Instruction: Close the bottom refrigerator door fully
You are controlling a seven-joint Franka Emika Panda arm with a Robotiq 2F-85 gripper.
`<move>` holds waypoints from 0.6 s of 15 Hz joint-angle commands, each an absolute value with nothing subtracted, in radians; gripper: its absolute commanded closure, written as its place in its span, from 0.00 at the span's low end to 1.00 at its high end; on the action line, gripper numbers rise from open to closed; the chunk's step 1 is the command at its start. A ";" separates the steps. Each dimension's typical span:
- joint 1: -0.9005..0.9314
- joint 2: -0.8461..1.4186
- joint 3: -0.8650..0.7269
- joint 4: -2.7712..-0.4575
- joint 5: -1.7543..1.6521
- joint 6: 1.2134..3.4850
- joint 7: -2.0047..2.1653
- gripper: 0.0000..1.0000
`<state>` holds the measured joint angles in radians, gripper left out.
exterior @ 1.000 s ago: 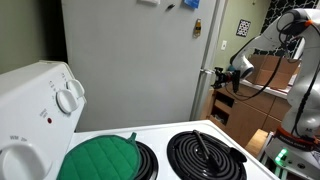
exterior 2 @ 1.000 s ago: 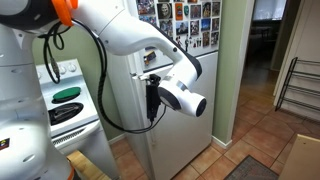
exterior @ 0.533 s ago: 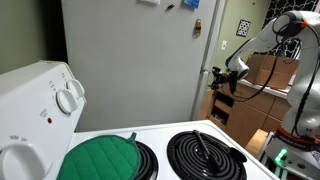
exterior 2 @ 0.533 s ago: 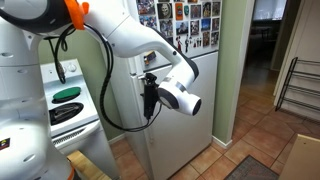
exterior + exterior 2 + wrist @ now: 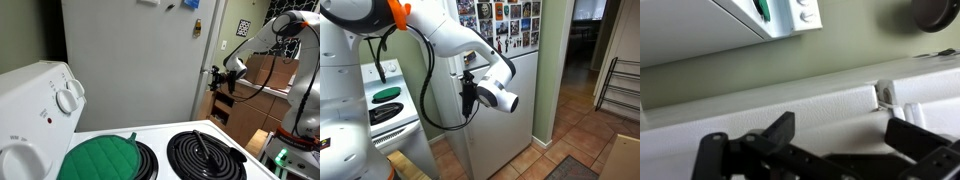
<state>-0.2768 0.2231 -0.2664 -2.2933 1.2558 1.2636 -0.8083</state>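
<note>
The bottom refrigerator door (image 5: 204, 100) shows nearly edge-on as a narrow white slab at the front of the grey fridge side wall (image 5: 130, 60). In an exterior view it is the plain white lower panel (image 5: 510, 135) under the photo-covered upper door (image 5: 505, 25). My gripper (image 5: 213, 77) is at the door's face near its upper edge, and it also shows by the door's side edge (image 5: 468, 97). In the wrist view my gripper (image 5: 845, 130) is open and empty, its two black fingers spread in front of the white door (image 5: 830, 105).
A white stove with a green pot holder (image 5: 100, 158) and a coil burner (image 5: 205, 155) fills the foreground. Brown wooden cabinet drawers (image 5: 262, 72) stand behind the arm. A shoe rack (image 5: 618, 85) and a cardboard box (image 5: 620, 160) are on the tiled floor.
My gripper has moved a little closer to the fridge front, pressing in on the bottom door. The fingers stay open.
</note>
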 commanded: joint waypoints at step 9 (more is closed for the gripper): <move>-0.333 -0.115 -0.377 -2.405 0.934 1.604 -0.782 0.00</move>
